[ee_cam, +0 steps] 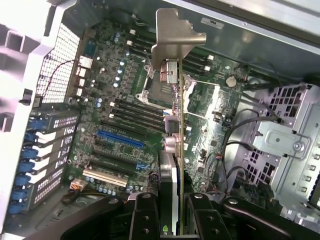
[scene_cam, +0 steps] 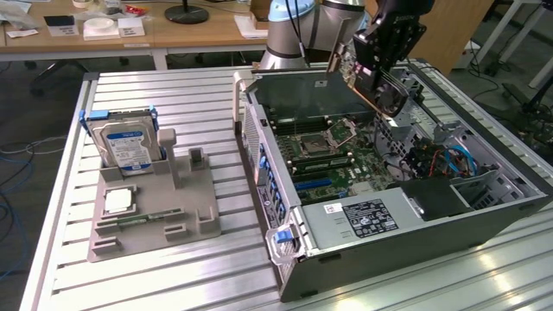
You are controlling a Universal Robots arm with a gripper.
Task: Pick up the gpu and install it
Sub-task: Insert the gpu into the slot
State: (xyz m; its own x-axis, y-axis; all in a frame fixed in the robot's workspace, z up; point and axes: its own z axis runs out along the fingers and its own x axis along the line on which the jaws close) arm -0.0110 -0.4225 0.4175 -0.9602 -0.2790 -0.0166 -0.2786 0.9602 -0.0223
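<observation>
One card, and your gripper [ee_cam: 169, 212] has its jaws clamped on it: that's the gpu [ee_cam: 172, 165], pinched by its near end. You're looking along it edge-on, long axis running straight away from the jaws, metal bracket [ee_cam: 176, 37] at the far end. It hangs above the open case [scene_cam: 415, 259]. Beyond it sits the motherboard [ee_cam: 117, 97], with the blue slot [ee_cam: 120, 140] off to one side of the card.

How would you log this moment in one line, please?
claw: shut on gpu | gpu: held over open computer case, above motherboard | slot: not yet seated
</observation>
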